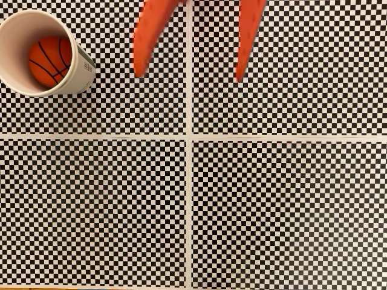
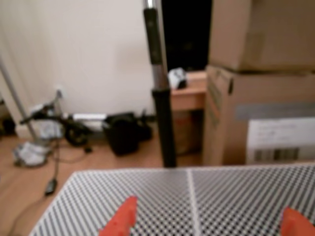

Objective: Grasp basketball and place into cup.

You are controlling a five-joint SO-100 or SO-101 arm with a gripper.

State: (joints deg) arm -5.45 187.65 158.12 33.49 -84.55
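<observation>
Two orange plastic fingertips (image 2: 123, 222) sit closest to our wrist camera, rising from its bottom edge well apart from each other with only checkered surface between them, so we read our two-finger orange gripper (image 1: 188, 75) as spread wide and holding nothing. From the fixed view we see the small orange-red toy basketball (image 1: 49, 60) with black seam lines resting down inside the white paper cup (image 1: 15, 27), which stands at the top left corner with its green-and-grey print facing right. Our gripper hangs off to the right of the cup in that view, clear of its rim and not touching it. Beneath everything lies the black-and-white checkered table mat (image 1: 272, 205), crossed by pale seams. Beyond its far edge the wrist view shows stacked brown cardboard boxes (image 2: 261, 78) and a dark upright pole (image 2: 160, 98). We judge the placing step done; what remains, in our view, is only to draw the arm back without brushing the cup.
</observation>
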